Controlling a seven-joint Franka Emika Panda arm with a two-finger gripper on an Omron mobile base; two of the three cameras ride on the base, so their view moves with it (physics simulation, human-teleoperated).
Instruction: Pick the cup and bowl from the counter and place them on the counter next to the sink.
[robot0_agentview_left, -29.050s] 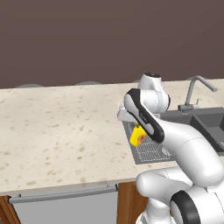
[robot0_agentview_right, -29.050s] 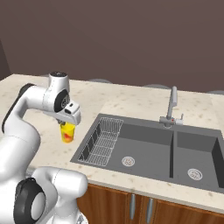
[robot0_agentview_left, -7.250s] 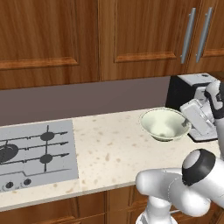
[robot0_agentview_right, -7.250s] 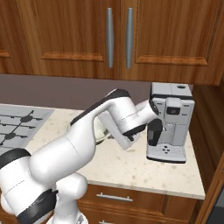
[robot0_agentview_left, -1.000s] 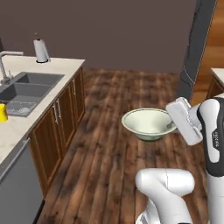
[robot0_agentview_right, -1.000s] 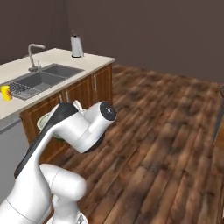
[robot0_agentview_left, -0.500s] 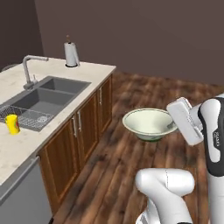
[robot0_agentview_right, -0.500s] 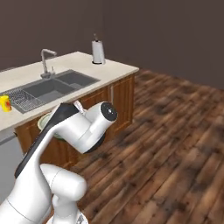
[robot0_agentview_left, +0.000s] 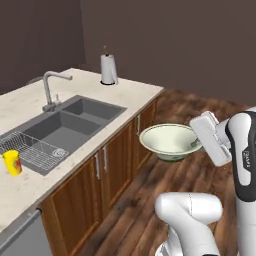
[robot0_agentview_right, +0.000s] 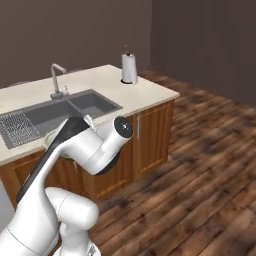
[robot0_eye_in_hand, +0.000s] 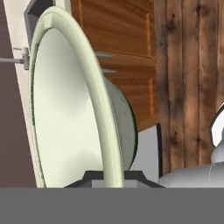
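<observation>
My gripper (robot0_agentview_left: 196, 145) is shut on the right rim of the pale cream-green bowl (robot0_agentview_left: 169, 141), which hangs level over the wooden floor, a little off the counter's (robot0_agentview_left: 131, 97) end. In the hand view the bowl (robot0_eye_in_hand: 72, 109) stands edge-on, its thin rim pinched between the finger tips of the gripper (robot0_eye_in_hand: 113, 177). The yellow cup (robot0_agentview_left: 12, 162) stands upright on the counter by the near corner of the sink's wire rack (robot0_agentview_left: 31, 150). The dark double-basin sink (robot0_agentview_left: 65, 123) lies between the cup and the bowl. In the right base view my arm hides most of the bowl (robot0_agentview_right: 49, 141).
A grey faucet (robot0_agentview_left: 50, 89) rises behind the sink. A paper-towel roll (robot0_agentview_left: 108, 69) stands at the counter's far corner. Wooden cabinet doors (robot0_agentview_left: 117, 160) run below the counter, with wood floor (robot0_agentview_right: 200, 150) open to the right.
The whole picture has shifted as the base moved: the sink counter now sits closer and more central. The bowl stays in the shut gripper.
</observation>
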